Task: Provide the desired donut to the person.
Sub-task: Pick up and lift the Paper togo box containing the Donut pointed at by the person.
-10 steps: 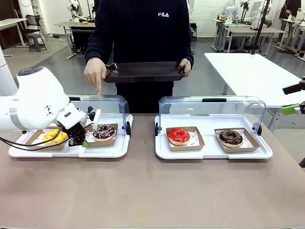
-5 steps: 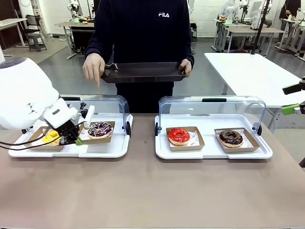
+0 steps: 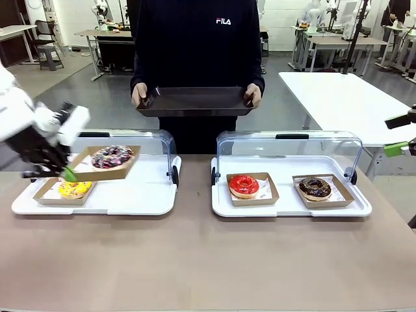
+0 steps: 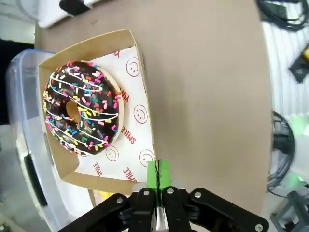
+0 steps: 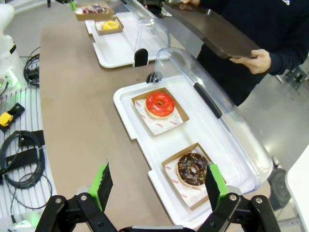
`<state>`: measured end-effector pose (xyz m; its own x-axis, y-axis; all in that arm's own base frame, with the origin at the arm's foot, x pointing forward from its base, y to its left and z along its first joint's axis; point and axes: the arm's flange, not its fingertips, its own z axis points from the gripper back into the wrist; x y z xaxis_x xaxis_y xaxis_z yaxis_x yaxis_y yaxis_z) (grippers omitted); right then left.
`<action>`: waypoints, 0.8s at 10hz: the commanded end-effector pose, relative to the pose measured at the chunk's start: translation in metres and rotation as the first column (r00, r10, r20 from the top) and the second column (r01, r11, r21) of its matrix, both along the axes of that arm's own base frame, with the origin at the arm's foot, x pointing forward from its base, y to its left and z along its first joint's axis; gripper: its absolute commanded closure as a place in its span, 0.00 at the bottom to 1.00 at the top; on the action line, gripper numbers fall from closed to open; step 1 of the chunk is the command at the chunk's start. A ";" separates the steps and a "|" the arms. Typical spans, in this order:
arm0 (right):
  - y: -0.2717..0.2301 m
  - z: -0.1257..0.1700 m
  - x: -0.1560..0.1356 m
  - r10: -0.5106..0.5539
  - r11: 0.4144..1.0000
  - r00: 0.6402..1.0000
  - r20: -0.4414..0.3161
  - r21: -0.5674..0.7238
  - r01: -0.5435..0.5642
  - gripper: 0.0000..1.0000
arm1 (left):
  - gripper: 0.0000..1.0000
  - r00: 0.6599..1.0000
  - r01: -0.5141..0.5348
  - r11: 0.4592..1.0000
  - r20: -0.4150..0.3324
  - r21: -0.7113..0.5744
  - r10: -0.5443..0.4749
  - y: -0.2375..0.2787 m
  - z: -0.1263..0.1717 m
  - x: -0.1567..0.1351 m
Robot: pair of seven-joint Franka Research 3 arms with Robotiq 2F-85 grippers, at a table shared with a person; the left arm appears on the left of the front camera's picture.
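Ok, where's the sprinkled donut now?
The sprinkled donut is on the left of the front view, in a cardboard tray pinched by the left gripper, held over the white tray near the yellow donut.

FILA is being shown on the person (image 3: 195,52), chest-high; SMILE is being repeated in red across the paper liner (image 4: 137,116).

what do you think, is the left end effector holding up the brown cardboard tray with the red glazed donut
No. The left wrist view shows the brown cardboard tray pinched by the left end effector carrying a chocolate donut with coloured sprinkles, not the red glazed donut, which sits in the right white plastic tray.
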<state>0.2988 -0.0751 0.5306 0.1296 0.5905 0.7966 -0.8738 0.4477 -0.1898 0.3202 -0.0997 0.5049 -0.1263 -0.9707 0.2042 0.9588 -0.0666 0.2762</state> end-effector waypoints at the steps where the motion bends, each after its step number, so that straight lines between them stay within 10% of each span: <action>1: 0.001 -0.001 0.003 0.014 1.000 1.000 0.007 0.023 -0.014 0.00 | 1.00 0.999 0.010 1.000 0.050 -0.003 -0.009 0.030 0.000 -0.072; 8: 0.001 -0.001 0.003 0.014 1.000 1.000 0.007 0.023 -0.014 0.00 | 1.00 0.993 0.010 1.000 0.121 -0.028 -0.007 0.034 0.065 -0.060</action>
<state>0.2987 -0.0751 0.5307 0.1296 0.5904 0.7967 -0.8738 0.4477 -0.1897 0.2611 -0.0671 0.5708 -0.1702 -0.9602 0.2214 0.9144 -0.0702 0.3986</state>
